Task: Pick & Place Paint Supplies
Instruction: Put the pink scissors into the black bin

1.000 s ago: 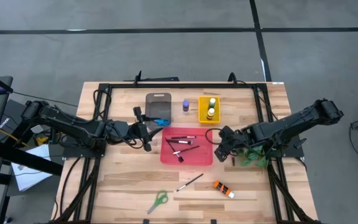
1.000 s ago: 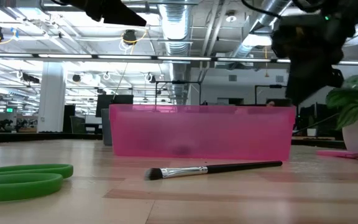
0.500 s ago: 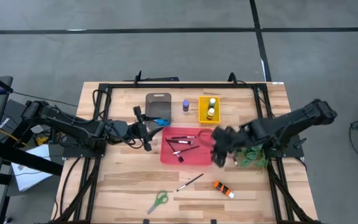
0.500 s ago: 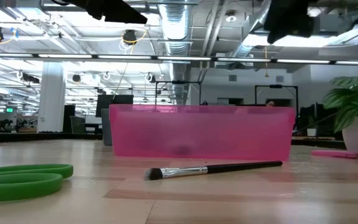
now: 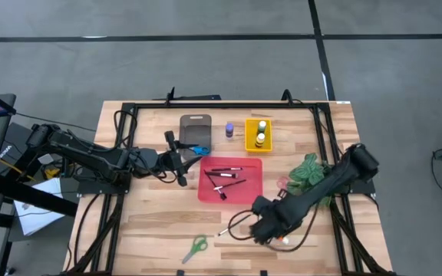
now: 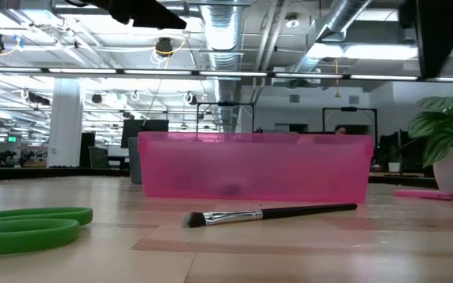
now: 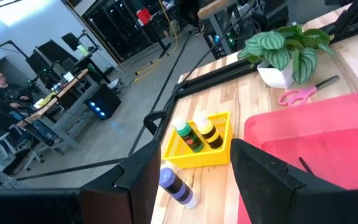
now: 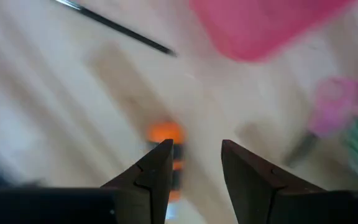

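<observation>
My right gripper [image 5: 261, 228] hangs open near the table's near edge. In the right wrist view its gripper [image 8: 196, 146] points down at an orange paint tube [image 8: 165, 134] lying on the wood just ahead of the fingertips, not touched. A loose dark-handled brush [image 5: 235, 224] lies beside it, and green scissors [image 5: 196, 247] lie further left. The red tray [image 5: 249, 193] holds several brushes [image 5: 222, 178]. My left gripper [image 5: 181, 161] waits open at the tray's left side.
A yellow tray [image 5: 249, 144] holds a green and a yellow bottle, with a purple bottle [image 5: 229, 130] to its left. A grey tray [image 5: 196, 124] and blue scissors [image 5: 199, 149] sit by the left gripper. Pink scissors [image 5: 282, 184] and a leafy plant [image 5: 309, 170] lie right of the red tray.
My right arm has swung from the red tray's right side toward the table's near edge and now hangs over the orange tube, uncovering the plant and the pink scissors. Nothing on the table has moved.
</observation>
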`<state>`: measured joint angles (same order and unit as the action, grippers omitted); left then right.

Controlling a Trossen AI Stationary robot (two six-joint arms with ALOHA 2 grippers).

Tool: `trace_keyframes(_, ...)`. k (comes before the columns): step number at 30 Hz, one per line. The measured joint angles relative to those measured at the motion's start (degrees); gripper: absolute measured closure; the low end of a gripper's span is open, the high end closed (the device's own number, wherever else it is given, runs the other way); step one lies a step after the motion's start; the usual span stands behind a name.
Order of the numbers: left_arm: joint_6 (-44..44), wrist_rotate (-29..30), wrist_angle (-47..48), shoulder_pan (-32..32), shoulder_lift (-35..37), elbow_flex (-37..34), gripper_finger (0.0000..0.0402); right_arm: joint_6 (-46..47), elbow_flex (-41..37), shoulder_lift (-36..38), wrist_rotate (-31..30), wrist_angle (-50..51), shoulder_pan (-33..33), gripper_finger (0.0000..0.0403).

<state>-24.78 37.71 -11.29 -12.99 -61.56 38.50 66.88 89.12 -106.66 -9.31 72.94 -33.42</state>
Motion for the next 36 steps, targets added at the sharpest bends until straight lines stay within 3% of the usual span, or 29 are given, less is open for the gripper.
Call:
trace_keyframes(7, 1.2, 0.0, -0.1, 0.0, 0.0, 0.0, 0.0215, 0.4, 1.8, -8.4, -2.8, 9.3, -0.7, 0.0284)
trace_keyframes(13, 1.2, 0.0, -0.1, 0.0, 0.0, 0.0, 0.0215, 0.6, 1.6, -11.1, -4.1, 17.3, -0.8, 0.0294)
trace_keyframes(17, 1.3, 0.0, -0.1, 0.0, 0.0, 0.0, 0.0215, 0.2, 0.9, -10.4, -6.3, 16.7, -1.0, 0.0296)
trace_keyframes(26, 1.8, -0.1, -0.4, 0.0, 0.0, 0.0, 0.0215, 2.1, -8.8, -10.3, -4.0, 12.6, 0.5, 0.0296)
trace_keyframes(36, 2.8, -0.1, -0.4, 0.0, 0.0, 0.0, 0.0215, -4.3, -13.7, -10.2, -6.6, 8.9, 4.2, 0.0296)
